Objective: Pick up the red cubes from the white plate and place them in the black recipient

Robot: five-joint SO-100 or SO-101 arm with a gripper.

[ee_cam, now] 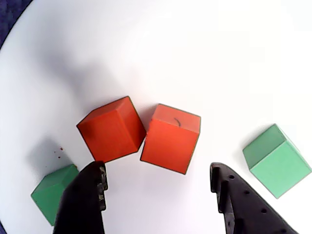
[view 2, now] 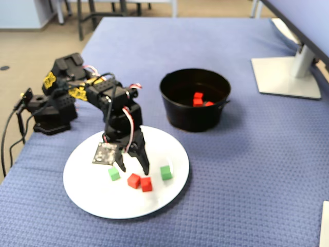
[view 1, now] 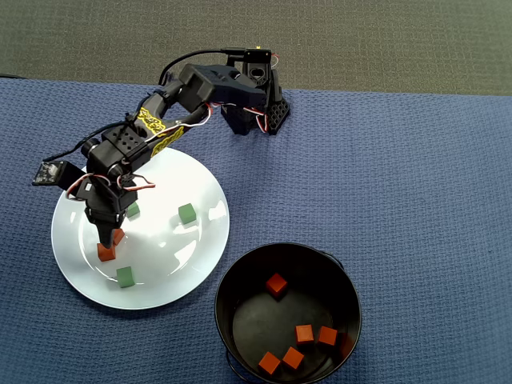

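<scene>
Two small matte red cubes (ee_cam: 141, 134) lie touching, corner to side, near the left part of the white plate (view 1: 204, 180) in the overhead view, with green cubes (ee_cam: 276, 160) around them. They look light, stiff and easy to pinch across flat opposite faces. The gripper (ee_cam: 158, 183) hangs just above them, jaws wide and empty. Five more sit in the black recipient (view 1: 348, 280).
</scene>
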